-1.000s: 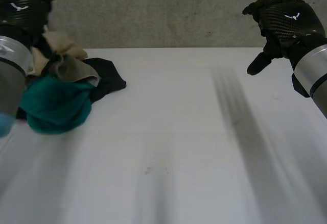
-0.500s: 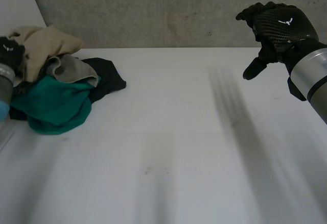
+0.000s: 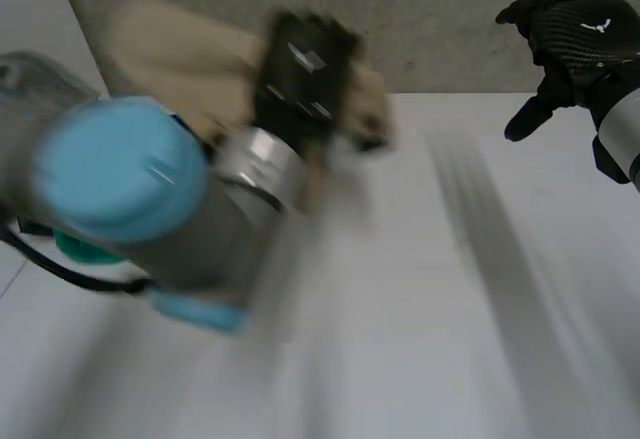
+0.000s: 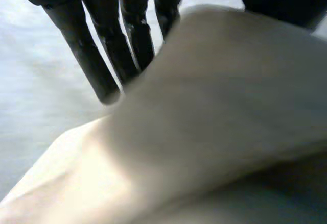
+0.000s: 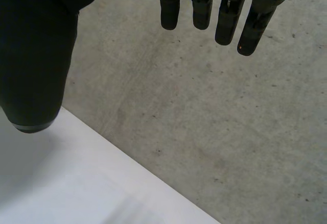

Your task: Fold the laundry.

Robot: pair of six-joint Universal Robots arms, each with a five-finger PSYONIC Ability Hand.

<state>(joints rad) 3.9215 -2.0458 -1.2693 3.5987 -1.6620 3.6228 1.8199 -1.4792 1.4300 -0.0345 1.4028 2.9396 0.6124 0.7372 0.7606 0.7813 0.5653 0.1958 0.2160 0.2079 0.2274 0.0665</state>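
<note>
Nearest, the left arm (image 3: 130, 199) is reaching across the white table (image 3: 430, 339), with a sliver of green cloth (image 3: 72, 249) peeking out behind it. Farther on, the left hand (image 3: 300, 64) is holding the beige cloth (image 3: 170, 44) above the table, seemingly pinching it between thumb and straight fingers (image 4: 97, 60). The cloth is looking soft, light and limp, so gripping two corners is probably wiser. Farthest, the right hand (image 3: 575, 34) is hovering, fingers (image 5: 202, 9) loose and holding nothing.

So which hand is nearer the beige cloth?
Left. The left hand holds the beige cloth, lifted over the table; the right hand is raised far off to its side, open and empty.
</note>
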